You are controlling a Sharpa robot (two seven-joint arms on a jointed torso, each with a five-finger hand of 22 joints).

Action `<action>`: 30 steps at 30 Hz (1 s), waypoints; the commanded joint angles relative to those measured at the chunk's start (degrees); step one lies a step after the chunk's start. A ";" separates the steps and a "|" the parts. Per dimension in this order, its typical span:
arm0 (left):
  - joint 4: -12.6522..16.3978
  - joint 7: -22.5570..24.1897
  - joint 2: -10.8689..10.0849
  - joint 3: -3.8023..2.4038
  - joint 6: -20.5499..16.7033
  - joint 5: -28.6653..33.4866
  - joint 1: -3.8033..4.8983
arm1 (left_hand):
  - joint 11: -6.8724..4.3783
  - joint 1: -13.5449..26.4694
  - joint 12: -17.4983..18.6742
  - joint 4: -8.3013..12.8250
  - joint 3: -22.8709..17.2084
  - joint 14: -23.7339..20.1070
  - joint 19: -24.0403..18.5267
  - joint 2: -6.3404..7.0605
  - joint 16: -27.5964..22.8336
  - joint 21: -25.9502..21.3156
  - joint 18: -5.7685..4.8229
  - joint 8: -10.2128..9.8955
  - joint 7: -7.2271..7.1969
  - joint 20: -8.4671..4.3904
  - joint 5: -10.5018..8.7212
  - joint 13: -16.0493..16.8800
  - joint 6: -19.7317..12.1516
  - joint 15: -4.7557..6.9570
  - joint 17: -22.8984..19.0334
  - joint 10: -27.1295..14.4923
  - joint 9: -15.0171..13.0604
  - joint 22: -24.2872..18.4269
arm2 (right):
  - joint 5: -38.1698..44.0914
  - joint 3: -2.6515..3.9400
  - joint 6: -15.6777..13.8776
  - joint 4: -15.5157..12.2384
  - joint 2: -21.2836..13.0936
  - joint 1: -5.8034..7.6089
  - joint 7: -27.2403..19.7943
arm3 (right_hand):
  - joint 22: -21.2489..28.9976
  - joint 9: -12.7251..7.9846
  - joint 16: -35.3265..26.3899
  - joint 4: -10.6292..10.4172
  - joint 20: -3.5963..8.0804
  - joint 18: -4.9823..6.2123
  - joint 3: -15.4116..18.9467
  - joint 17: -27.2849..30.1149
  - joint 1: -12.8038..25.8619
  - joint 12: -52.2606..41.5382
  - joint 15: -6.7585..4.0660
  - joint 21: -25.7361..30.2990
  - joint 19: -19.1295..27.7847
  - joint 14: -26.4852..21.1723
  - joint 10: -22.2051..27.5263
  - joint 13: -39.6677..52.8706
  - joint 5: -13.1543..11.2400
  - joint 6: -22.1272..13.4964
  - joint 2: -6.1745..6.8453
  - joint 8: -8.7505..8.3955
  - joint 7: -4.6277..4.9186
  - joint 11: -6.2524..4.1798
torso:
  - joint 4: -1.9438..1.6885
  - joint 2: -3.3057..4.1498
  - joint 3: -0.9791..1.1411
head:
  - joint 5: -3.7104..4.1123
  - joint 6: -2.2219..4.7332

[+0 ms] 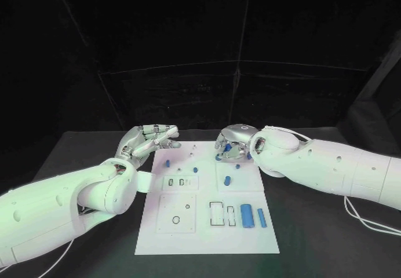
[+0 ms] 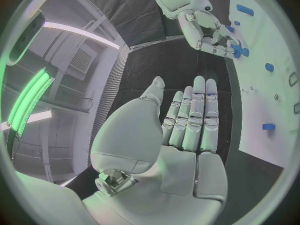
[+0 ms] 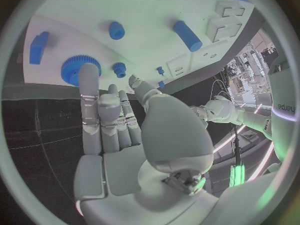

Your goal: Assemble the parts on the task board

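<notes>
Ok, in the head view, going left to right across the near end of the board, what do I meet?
Small ring → empty rectangular slot → narrower slot → thick blue cylinder → thin blue rod, all on the task board.

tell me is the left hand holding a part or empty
Empty. The left hand has its fingers straight with a bare palm, off the task board.

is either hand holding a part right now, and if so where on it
Neither holds anything. The left hand is flat with fingers extended. The right hand only touches the rim of the blue gear with a fingertip.
</notes>
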State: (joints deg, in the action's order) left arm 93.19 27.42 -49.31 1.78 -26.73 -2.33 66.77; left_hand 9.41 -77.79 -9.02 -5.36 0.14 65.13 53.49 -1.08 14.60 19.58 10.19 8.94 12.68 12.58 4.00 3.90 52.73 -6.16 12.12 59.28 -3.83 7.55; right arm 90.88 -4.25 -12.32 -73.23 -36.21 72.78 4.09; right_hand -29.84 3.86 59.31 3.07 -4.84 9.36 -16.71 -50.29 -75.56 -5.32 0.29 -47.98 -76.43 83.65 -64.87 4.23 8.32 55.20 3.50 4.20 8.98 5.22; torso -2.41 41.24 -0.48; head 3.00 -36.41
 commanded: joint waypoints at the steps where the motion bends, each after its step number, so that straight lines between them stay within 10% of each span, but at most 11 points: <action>1: 0.27 -0.44 -0.05 -0.06 0.91 -0.72 0.11 | -0.01 0.57 0.34 -0.06 0.30 0.44 0.36 0.12 0.32 0.37 0.37 -0.27 0.20 -0.03 -0.08 -0.10 0.04 0.06 0.09 0.27 0.05 -0.08 | 1.73 0.06 2.46 0.60 0.58 0.17 0.80 | -2.06 0.01 1.86 -0.61 -0.46 -0.51 -0.38 -1.89 -0.09 -0.29 -0.24 -2.08 -0.19 2.24 0.33 -0.08 0.23 -0.54 0.93 -0.21 -0.01 -0.04 | -0.20 0.48 0.13 | -0.22 -0.01; 30: -0.15 -0.66 0.04 -0.07 1.68 -0.72 0.27 | 0.01 0.69 0.51 -0.09 0.19 0.59 0.56 -0.32 0.36 0.39 0.36 -0.37 0.27 -0.06 -0.02 -0.07 0.07 0.07 0.32 0.36 0.03 -0.13 | 2.97 0.04 7.05 3.52 3.08 0.14 2.79 | -12.93 0.23 9.78 -2.62 -0.77 -1.48 -4.28 -9.78 -1.25 -0.91 -0.38 -12.20 -0.39 2.37 -1.02 -0.11 1.62 0.93 1.41 0.48 -0.15 -0.25 | -0.33 1.12 0.20 | -0.27 -0.44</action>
State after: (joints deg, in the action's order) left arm 93.03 26.75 -49.27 1.76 -26.04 -2.63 66.94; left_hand 9.42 -77.57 -8.74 -5.36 0.13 65.33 53.56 -1.31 14.60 19.58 10.18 8.94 12.68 12.51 4.00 3.91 52.73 -5.95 12.38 59.28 -3.85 7.51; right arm 93.35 -4.18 -7.20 -69.80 -33.21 72.82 6.47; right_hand -42.62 4.03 68.89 0.44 -5.44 8.43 -20.69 -59.99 -76.44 -6.03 0.09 -59.93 -76.60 83.85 -65.53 4.13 9.75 55.71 4.82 4.46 8.80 5.02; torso -2.76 42.30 -0.27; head 2.83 -36.83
